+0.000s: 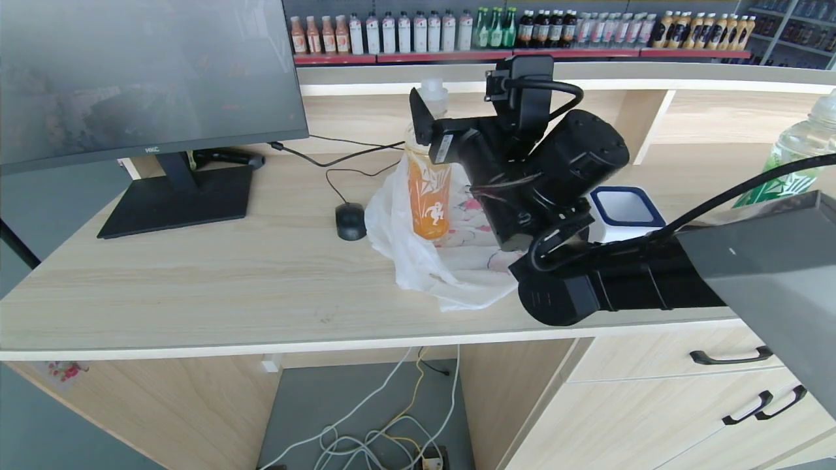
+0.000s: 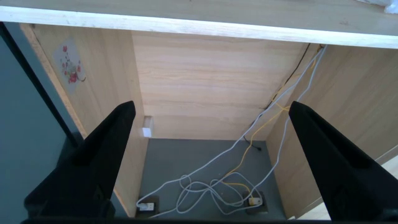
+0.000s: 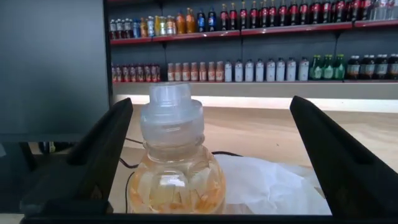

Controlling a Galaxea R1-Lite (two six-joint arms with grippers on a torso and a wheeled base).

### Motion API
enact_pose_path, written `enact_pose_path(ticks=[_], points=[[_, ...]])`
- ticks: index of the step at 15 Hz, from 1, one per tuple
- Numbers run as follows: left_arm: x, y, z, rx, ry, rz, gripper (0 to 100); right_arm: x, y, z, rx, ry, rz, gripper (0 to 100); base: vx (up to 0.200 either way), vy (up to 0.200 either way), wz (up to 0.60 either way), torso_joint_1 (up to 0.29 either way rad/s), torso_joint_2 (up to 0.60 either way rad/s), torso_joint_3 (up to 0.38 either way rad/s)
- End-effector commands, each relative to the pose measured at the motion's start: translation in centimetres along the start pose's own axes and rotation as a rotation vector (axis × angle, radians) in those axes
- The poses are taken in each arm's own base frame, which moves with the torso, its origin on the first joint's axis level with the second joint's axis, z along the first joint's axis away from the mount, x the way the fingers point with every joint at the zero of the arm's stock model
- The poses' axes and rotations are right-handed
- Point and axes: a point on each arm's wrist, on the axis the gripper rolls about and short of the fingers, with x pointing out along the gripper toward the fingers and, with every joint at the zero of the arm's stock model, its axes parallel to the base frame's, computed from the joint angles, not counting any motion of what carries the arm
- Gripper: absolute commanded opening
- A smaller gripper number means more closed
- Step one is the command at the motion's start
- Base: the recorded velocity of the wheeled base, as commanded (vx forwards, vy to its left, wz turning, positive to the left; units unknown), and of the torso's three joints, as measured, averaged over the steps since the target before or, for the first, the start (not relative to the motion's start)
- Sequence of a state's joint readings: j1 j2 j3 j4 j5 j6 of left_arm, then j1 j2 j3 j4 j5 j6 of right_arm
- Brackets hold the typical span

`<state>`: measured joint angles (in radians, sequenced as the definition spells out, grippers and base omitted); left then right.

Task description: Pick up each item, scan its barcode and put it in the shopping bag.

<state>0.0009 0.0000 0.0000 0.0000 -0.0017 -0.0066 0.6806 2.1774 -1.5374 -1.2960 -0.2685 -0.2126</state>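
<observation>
An orange juice bottle (image 1: 428, 196) with a clear cap stands upright against the white plastic shopping bag (image 1: 450, 274) in the middle of the counter; whether its base is inside the bag I cannot tell. My right gripper (image 1: 432, 127) is at the bottle's neck, open, with a finger (image 1: 421, 117) on its near side. In the right wrist view the bottle (image 3: 177, 165) stands between the widely spread fingers of the right gripper (image 3: 210, 106), touching neither, with the bag (image 3: 280, 186) behind it. My left gripper (image 2: 211, 106) is open in front of the counter, at about the height of its top, holding nothing.
A white and blue scanner box (image 1: 624, 209) sits right of the bag, partly behind my right arm. A green bottle (image 1: 797, 156) stands at the far right. A monitor (image 1: 150, 72) and a mouse (image 1: 351, 220) are on the left. Loose cables (image 2: 211, 186) lie under the counter.
</observation>
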Motion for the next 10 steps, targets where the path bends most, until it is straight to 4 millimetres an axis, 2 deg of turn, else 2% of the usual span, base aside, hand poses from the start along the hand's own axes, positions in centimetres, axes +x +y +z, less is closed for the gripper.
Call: enact_pose_path(ticks=[1, 3, 4, 5, 6, 8, 10], points=[[0.0, 0.0, 0.0, -0.001, 0.000, -0.001, 100, -1.3, -0.7, 3.3, 0.010, -0.056, -0.017, 100, 0.000, 0.000, 0.00, 0.000, 0.00, 0.000], [0.0, 0.0, 0.0, -0.001, 0.000, -0.001, 100, -3.4, -0.9, 4.4, 0.017, -0.046, -0.008, 100, 0.000, 0.000, 0.00, 0.000, 0.00, 0.000], [0.0, 0.0, 0.0, -0.001, 0.000, 0.001, 100, -5.1, -1.3, 4.7, 0.020, -0.041, 0.000, 100, 0.000, 0.000, 0.00, 0.000, 0.00, 0.000], [0.0, 0.0, 0.0, 0.000, 0.000, -0.001, 100, -5.6, -1.2, 4.8, 0.024, -0.041, 0.005, 100, 0.000, 0.000, 0.00, 0.000, 0.00, 0.000], [0.0, 0.0, 0.0, 0.000, 0.000, 0.001, 100, -7.2, -0.6, 4.7, 0.065, -0.037, 0.029, 100, 0.000, 0.000, 0.00, 0.000, 0.00, 0.000], [0.0, 0.0, 0.0, 0.002, 0.000, -0.001, 100, -8.6, -1.0, 6.2, 0.099, -0.025, 0.042, 100, 0.000, 0.000, 0.00, 0.000, 0.00, 0.000], [0.0, 0.0, 0.0, 0.010, 0.002, -0.001, 100, -10.0, -1.6, 6.4, 0.121, 0.015, 0.046, 100, 0.000, 0.000, 0.00, 0.000, 0.00, 0.000]])
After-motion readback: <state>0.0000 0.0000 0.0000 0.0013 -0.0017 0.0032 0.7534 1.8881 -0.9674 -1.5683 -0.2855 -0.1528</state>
